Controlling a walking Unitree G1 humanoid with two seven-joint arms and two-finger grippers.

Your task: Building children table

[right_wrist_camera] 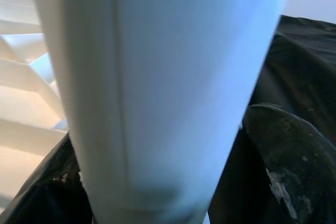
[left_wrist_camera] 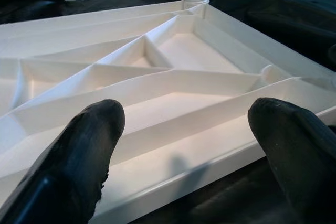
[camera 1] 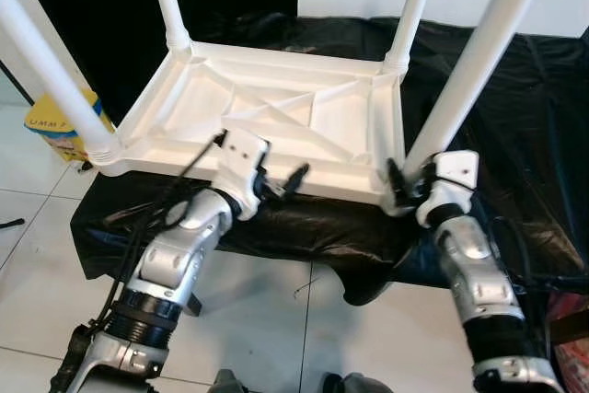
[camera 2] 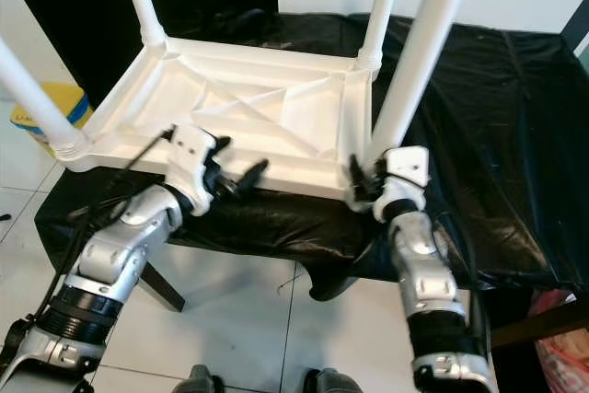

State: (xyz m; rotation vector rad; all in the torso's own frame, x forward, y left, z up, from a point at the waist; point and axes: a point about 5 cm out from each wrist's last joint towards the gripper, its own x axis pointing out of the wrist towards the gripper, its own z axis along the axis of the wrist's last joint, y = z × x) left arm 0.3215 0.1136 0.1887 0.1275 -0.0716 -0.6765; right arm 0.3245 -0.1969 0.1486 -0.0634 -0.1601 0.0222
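Children's table top lies upside down on the bench, ribbed underside facing up, legs pointing up. That orientation makes sense: the leg sockets at the corners are exposed and each leg can be pushed or screwed down into one from above. The black sheet over the bench probably protects the top's good face.

All four corners carry a leg: far left leg, far right leg, near left leg, near right leg. The two near ones look splayed outward, but that may be lens perspective; can't tell true tilt.

Right gripper is at the base of the near right leg, right at its socket. In the right wrist view the leg's shaft sits between the two fingers, which close around it, so it is holding the leg. Judgement: it is seating or twisting this last leg home, gripping low for best control at the joint.

Left gripper hovers at the top's near edge, fingers spread wide, holding nothing. The rim lies just ahead of them. Likely positioned to brace the top against the right arm's force.

Long axis of the top runs side to side, across the robot's front; leg axes run roughly vertical.

Yellow box sits on the floor beyond the near left corner.
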